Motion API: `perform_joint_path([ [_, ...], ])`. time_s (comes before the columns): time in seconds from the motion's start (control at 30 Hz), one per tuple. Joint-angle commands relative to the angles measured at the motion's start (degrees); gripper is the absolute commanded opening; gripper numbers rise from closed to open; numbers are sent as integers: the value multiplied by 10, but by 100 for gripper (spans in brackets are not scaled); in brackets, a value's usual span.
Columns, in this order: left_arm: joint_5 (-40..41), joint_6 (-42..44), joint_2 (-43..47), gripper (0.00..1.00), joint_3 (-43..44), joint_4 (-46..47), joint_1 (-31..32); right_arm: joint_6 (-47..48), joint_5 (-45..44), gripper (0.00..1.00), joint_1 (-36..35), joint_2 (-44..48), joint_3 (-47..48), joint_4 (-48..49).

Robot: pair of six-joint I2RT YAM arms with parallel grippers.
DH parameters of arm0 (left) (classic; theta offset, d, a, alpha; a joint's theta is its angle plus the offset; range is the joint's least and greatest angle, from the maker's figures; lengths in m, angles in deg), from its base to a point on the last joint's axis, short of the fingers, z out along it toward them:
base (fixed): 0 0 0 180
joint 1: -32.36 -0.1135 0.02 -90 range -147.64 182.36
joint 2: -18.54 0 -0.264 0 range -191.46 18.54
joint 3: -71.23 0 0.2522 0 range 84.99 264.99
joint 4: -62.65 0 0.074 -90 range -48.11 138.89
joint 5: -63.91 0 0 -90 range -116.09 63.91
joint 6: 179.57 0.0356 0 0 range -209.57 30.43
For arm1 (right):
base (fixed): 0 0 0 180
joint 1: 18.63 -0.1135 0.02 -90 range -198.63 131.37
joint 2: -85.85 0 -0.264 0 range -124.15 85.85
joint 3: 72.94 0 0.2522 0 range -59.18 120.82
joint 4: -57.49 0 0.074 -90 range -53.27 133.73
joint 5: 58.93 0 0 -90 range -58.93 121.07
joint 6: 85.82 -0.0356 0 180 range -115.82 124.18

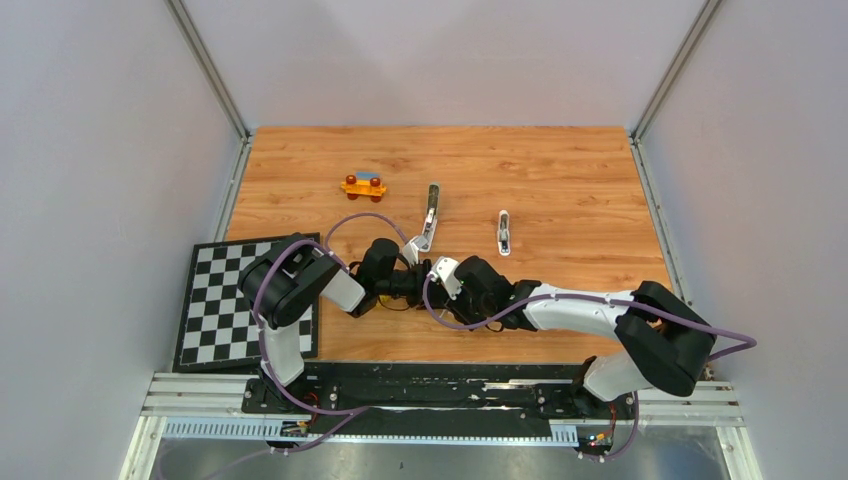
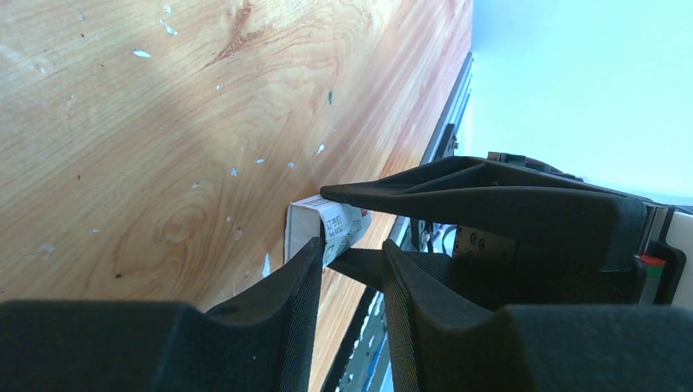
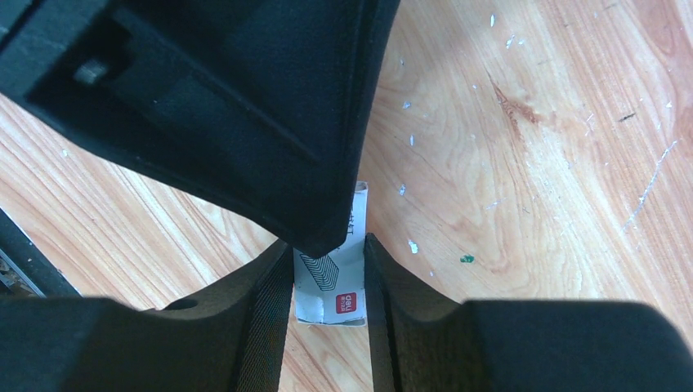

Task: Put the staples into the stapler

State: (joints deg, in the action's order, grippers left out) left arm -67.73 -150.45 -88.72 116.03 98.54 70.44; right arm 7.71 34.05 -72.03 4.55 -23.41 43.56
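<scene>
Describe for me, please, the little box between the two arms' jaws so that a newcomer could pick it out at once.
On the wooden tabletop, look near the front edge, where the left gripper and right gripper meet. The small white box sits between their jaws. It alone is a white box with a red label, unlike the orange toy lying farther back.

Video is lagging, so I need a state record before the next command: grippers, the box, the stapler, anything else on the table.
left gripper: part open at small white box
right gripper: closed on the same box, meeting the left head-on
box: red print showing; open or sealed unclear
staples: none visible
stapler: lying on the table beyond the grippers, untouched
other items: small white-grey item right of the stapler, toy car, checkerboard
</scene>
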Motion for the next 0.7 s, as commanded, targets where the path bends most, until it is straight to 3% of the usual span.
perform_joint_path([
  [0.0, -21, 2, -5, 34, -4, 22, 7, 7, -1, 37, -11, -17, -14, 5],
  [0.67, -14, 24, -26, 33, -12, 11, 8, 12, 14, 37, -11, -21, -19, 38],
])
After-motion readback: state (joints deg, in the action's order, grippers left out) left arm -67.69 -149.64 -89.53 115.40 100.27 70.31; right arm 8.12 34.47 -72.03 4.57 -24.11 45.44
